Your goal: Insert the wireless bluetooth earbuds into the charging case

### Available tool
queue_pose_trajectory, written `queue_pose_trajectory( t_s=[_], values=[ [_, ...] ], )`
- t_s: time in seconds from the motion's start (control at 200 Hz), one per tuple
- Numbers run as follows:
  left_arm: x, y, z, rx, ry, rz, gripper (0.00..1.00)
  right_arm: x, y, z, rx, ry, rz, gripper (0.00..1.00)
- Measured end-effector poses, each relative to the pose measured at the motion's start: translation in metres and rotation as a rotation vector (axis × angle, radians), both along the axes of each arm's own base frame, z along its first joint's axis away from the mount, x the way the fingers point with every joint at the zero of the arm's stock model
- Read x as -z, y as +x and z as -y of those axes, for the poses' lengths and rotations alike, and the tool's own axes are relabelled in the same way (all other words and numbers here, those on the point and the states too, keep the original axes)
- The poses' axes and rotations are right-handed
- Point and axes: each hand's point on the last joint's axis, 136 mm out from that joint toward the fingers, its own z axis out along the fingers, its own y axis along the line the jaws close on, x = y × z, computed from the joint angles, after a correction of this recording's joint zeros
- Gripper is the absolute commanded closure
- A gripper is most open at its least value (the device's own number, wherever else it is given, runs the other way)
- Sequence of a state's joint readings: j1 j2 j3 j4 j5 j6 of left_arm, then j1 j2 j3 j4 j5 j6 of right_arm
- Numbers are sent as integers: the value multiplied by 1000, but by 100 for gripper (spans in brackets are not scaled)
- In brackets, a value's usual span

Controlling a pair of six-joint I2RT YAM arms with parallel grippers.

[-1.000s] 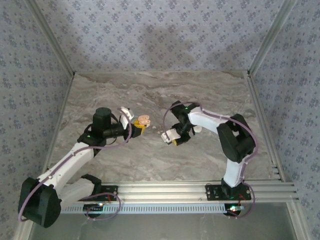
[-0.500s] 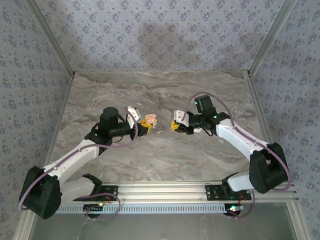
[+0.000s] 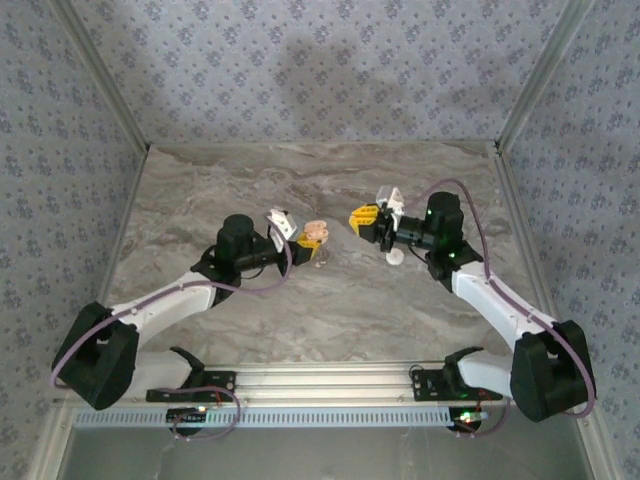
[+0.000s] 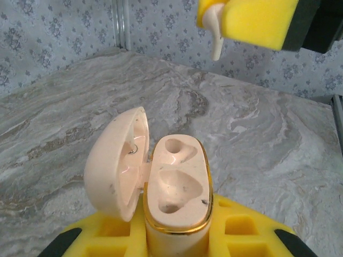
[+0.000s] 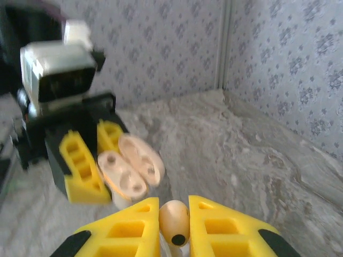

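The charging case (image 4: 177,184) is peach, its lid swung open to the left and both sockets empty. My left gripper (image 4: 174,235) is shut on its lower body between yellow fingers. From above, the case (image 3: 315,235) sits at the tip of the left gripper (image 3: 298,251), left of centre. My right gripper (image 5: 174,214) is shut on one pale earbud (image 5: 174,220), facing the open case (image 5: 131,166) a short gap away. The top view puts the right gripper (image 3: 366,218) just right of the case. In the left wrist view the earbud's stem (image 4: 216,35) hangs from the right gripper's yellow fingers (image 4: 252,21).
A small white round disc (image 3: 397,257) lies on the marble table (image 3: 330,320) under the right arm's wrist. Patterned walls and aluminium rails (image 3: 515,250) enclose the table on three sides.
The left arm has carried the case right and slightly forward. The right arm has risen from low over the table's middle and moved back a little, turning its gripper with the earbud to face the case.
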State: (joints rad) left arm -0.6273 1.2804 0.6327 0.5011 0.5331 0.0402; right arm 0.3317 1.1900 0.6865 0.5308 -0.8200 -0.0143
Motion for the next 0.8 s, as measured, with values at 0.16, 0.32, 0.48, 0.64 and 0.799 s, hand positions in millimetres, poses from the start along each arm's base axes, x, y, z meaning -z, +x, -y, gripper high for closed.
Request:
queue_pose_trajectory(
  t_s=[0.16,0.32,0.48,0.64,0.799],
  values=[
    [-13,2,13,5,-40,44,84,-17,3,-2,44,110,-28,82],
    [-24,2,26,23,-73,76,84,-30,-5,-14,32,175,-24,82],
    [-32,0,32,35,-99,93,84,-31,-7,-19,36,200,-24,82],
    [-39,4,32,16,-121,111,83,-27,-6,-18,55,207,-32,82],
    [-44,4,32,14,-140,116,83,-25,-5,-18,65,210,-33,82]
  ],
)
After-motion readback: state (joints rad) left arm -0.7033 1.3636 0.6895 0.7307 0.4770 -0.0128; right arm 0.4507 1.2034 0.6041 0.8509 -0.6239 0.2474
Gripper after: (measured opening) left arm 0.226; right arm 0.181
